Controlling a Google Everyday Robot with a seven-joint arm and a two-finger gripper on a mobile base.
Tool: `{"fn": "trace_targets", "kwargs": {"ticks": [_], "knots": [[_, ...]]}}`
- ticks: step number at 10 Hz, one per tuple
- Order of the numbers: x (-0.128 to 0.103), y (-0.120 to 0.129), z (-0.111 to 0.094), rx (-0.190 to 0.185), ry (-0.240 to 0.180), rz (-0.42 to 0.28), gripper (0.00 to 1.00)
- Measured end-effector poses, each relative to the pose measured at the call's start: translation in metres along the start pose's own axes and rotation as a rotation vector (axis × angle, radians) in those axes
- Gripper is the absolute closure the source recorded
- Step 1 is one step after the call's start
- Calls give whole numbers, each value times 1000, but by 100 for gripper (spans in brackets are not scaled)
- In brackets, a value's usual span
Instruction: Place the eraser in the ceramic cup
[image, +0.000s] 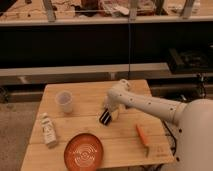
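White arm stretched left, elbow bent, claw pointing down mid-scene

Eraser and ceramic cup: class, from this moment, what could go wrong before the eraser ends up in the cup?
1. The gripper is down at the eraser. Whether it grips firmly cannot be seen, so the small block might slip when lifted.
2. The ceramic cup stands apart from the eraser and is a small target. An off-centre release could strike the rim or tip the cup.
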Motion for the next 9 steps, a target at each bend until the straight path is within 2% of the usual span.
{"fn": "trace_targets", "kwargs": {"ticks": [3, 4, 5, 9], "knots": [[2, 1, -3, 2, 3, 1, 91], [1, 1, -2, 5, 2, -7, 96], [-1, 0, -1, 12, 3, -26, 96], [-3, -2, -2, 20, 2, -35, 96]]}}
